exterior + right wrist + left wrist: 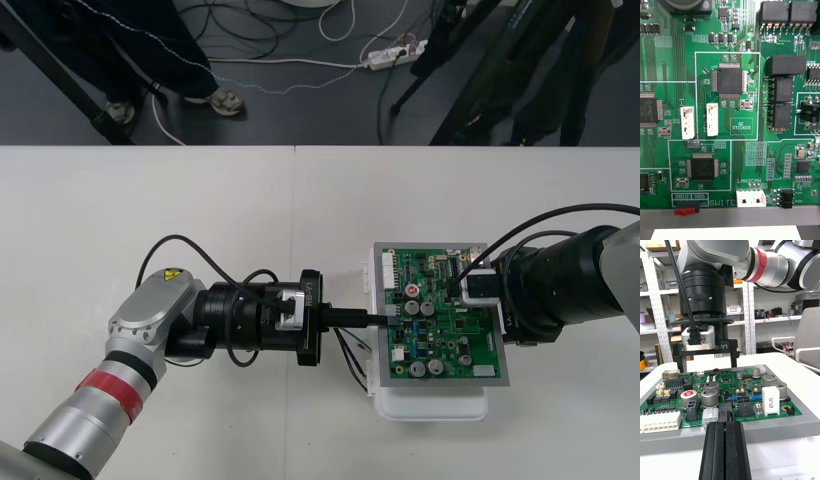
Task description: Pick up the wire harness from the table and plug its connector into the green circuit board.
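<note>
The left end effector [378,318] is closed, its 2 black fingers pressed together on the wire harness [352,364] at the left edge of the green circuit board [440,345]. A dark block at the fingertips looks like the plug [726,411], but I cannot tell whether it is seated in a header. The thin wires droop in a loose loop under the fingers, just off the board's edge. The harness looks light and limp, with only the plug stiff, so the hold belongs on the plug body; its pins would likely bend under a skewed push. The right end effector [706,365] stands over the board's opposite side, fingers spread apart and gripping nothing. The board sits on a white base [430,408] on the tabletop [200,210].
</note>
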Robot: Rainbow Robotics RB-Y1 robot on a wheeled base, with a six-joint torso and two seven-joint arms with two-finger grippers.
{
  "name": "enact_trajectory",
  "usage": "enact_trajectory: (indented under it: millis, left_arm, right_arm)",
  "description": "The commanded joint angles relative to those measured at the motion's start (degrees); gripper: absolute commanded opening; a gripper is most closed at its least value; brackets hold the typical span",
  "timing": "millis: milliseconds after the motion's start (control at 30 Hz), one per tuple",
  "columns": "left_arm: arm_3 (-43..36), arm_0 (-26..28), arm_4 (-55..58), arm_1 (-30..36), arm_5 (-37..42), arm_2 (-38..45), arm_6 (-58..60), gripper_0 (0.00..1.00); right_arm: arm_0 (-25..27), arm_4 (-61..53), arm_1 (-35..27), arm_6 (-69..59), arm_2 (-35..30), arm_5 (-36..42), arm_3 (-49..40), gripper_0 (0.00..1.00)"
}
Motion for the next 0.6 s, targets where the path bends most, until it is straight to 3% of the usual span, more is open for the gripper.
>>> enact_trajectory:
  millis: [33, 600]
  left_arm:
    - [-0.82, -2.94, 0.74, -1.5, 2.56, -2.26, -3.52, 0.0]
    - [-0.82, -2.85, 0.57, 0.26, 3.26, -2.61, -3.7, 0.0]
  right_arm:
    - [0.35, -0.25, -0.32, 0.87, 1.31, -0.18, -0.96, 1.0]
    - [0.35, -0.16, -0.32, 1.13, 1.31, -0.18, -0.96, 1.0]
